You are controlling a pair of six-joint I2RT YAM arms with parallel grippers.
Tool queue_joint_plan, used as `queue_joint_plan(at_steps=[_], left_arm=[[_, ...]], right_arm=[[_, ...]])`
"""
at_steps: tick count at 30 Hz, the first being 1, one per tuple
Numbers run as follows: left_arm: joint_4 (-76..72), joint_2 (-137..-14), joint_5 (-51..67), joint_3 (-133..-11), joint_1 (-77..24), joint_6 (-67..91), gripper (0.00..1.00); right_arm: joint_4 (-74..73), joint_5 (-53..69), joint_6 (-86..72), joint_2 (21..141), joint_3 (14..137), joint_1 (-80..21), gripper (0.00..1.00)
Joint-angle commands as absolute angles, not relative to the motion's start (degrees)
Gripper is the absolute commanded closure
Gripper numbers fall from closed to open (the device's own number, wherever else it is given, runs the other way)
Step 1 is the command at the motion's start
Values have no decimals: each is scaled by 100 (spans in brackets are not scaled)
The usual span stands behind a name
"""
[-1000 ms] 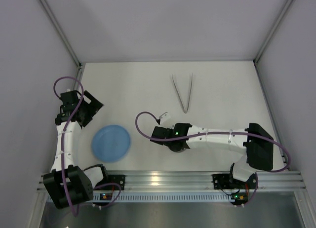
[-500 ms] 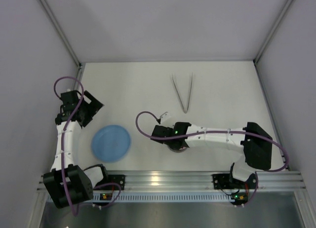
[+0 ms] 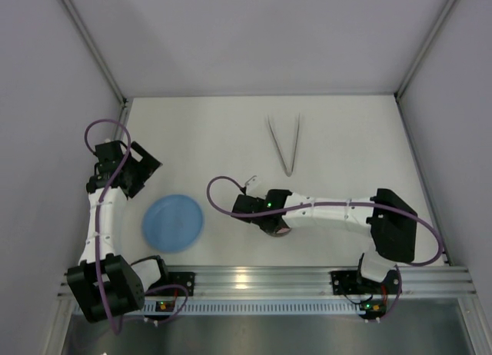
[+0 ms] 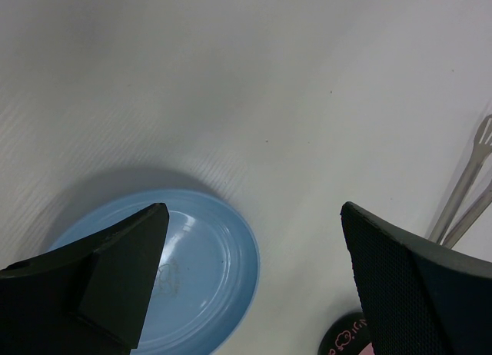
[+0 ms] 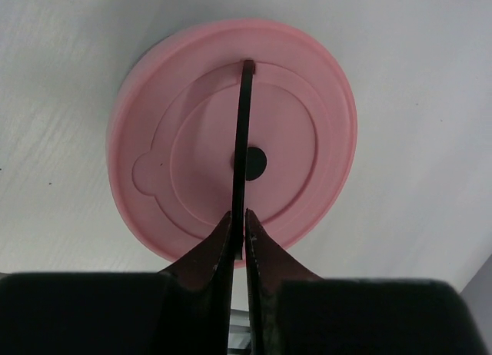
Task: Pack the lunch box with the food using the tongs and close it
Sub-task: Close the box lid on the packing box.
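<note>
While left arm [image 3: 104, 209] folded, right arm [image 3: 330, 211] outstretched, pinching lid [image 5: 192, 151].

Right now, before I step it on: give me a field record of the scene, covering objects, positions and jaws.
lid: flat pink round lid, mid white table, under the right wrist; dark line across its middle
right gripper: jaws almost together at the near end of that line; grip on it unclear
left gripper: jaws wide open, holding nothing
plate: flat blue round plate, left of the lid, near the left gripper, no food on it
tongs: thin silver metal tongs, lying untouched beyond the lid
container: under the lid, its dark printed side partly visible
food: not visible
</note>
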State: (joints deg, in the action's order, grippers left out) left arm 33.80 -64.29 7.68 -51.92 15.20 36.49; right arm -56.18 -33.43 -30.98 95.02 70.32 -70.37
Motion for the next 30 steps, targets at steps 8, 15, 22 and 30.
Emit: queue_joint_plan(at_steps=[8, 15, 22, 30], left_arm=[[3199, -6486, 747, -5159, 1503, 3630, 1], [3199, -6530, 738, -5168, 1503, 3639, 1], [3199, -6530, 738, -5159, 1503, 3639, 1], [3217, -6530, 712, -5150, 1494, 3630, 1]], right_arm=[[-5415, -3217, -2830, 10019, 7111, -6952, 83], [-4966, -2725, -2742, 10116, 6795, -6865, 77], [-4246, -1944, -2725, 9792, 6171, -6575, 75], [-3780, -1591, -2777, 9396, 5626, -6328, 73]])
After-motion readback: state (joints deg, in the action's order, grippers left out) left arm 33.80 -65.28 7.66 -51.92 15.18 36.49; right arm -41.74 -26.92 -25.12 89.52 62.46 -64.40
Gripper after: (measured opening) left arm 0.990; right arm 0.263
